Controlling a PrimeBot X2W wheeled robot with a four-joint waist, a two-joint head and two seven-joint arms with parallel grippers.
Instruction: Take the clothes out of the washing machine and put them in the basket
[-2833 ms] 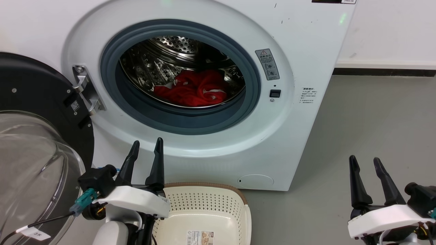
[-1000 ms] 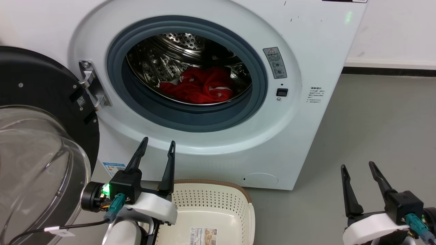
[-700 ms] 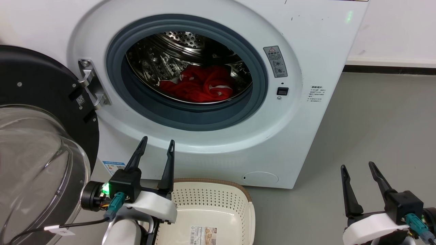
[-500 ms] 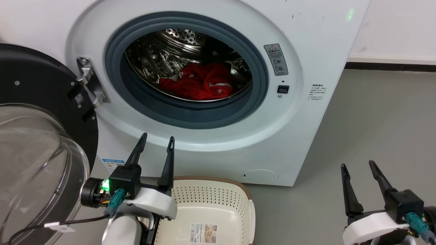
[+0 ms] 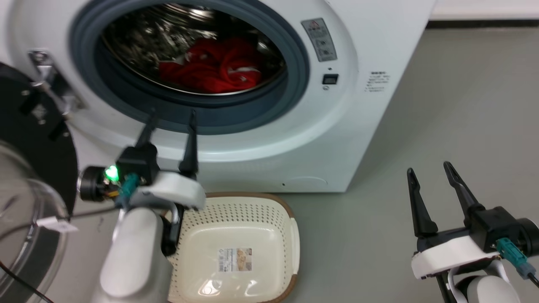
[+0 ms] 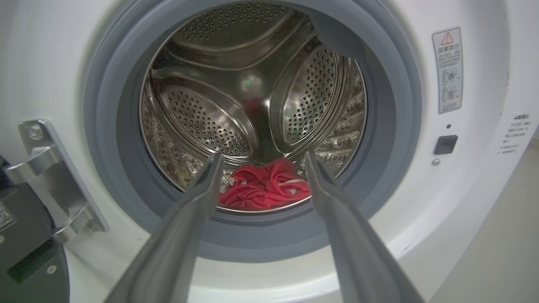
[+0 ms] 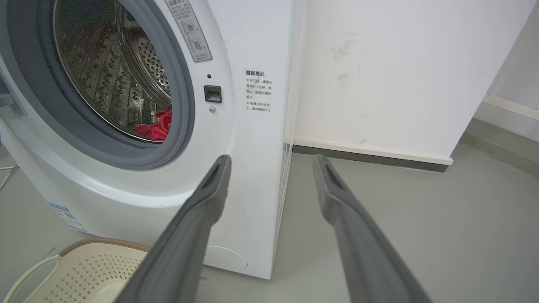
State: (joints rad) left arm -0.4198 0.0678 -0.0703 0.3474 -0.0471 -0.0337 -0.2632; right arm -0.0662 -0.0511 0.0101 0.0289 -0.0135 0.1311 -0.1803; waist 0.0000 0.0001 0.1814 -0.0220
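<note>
Now, the clothes (image 5: pixel 210 65) lie in a red heap low in the drum (image 6: pixel 202 122), deep inside the washer (image 5: pixel 337 139); none is out yet. Your left claw (image 5: pixel 171 118) is spread wide and empty, just outside the washer's porthole (image 5: pixel 294 84) at its lower rim. It is aimed so the heap lies dead ahead, a good line, I judge, for reaching in. Your right claw (image 5: pixel 428 168), also wide and empty, hangs off the washer's right side, out of the way. The basket (image 5: pixel 236 214) sits just before the washer's foot, below the porthole, keeping the carry short. The door (image 5: pixel 25 219) stands swung open at the washer's left, clear of the reach.
</note>
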